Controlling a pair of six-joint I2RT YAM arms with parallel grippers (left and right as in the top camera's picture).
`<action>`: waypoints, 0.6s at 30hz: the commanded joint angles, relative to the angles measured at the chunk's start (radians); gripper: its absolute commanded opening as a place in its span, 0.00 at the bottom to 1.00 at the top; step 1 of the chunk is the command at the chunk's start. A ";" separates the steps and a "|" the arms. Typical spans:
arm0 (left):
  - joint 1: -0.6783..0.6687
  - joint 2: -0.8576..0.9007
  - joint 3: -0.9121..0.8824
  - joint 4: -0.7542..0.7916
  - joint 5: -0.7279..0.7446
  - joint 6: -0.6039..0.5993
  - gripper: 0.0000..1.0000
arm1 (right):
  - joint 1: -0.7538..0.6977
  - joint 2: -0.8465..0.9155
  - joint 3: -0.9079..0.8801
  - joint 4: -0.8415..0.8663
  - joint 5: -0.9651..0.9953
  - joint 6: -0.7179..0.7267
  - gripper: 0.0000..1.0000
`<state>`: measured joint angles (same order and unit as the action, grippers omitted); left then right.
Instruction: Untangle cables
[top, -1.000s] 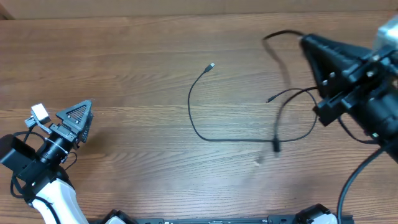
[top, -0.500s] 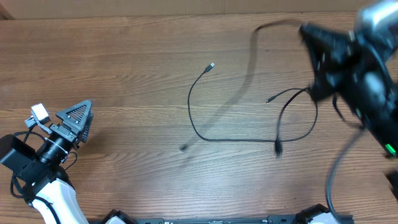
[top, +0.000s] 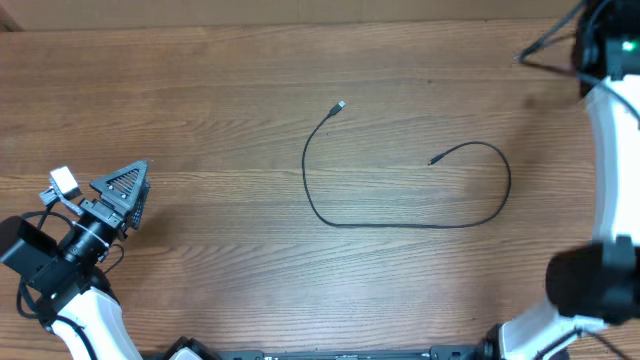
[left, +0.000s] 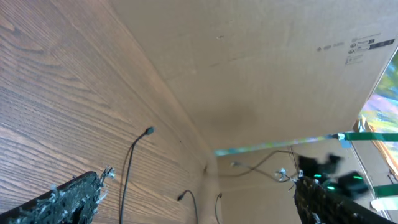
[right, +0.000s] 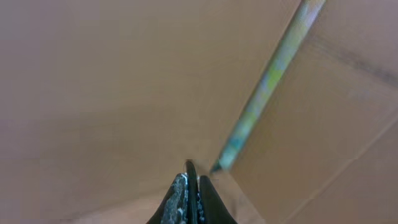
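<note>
The cable (top: 400, 226) lies midway across the table (top: 200, 80) as an open loop, long run left to right. The left gripper (top: 130, 192), jaws spread, sits raised, well to its left, pointing at it; the right gripper (right: 193, 177), pressed shut, faces a cardboard wall (right: 124, 74) at far right, so the left arm looks better placed

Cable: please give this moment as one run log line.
cable: loose curve on table | left gripper: open, far from cable | right gripper: shut
</note>
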<state>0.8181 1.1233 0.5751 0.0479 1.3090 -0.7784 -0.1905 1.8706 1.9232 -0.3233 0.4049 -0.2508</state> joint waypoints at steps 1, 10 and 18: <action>0.003 -0.005 0.016 0.001 0.015 0.023 1.00 | -0.063 0.083 0.009 0.010 -0.199 -0.012 0.04; 0.003 -0.005 0.016 0.001 0.015 0.023 0.99 | -0.126 0.371 0.009 -0.092 -0.201 -0.005 0.04; 0.003 -0.005 0.016 0.001 0.015 0.023 1.00 | -0.116 0.447 0.009 -0.074 -0.342 -0.005 0.09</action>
<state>0.8181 1.1233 0.5751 0.0475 1.3090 -0.7784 -0.3149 2.3428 1.9202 -0.4297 0.1596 -0.2546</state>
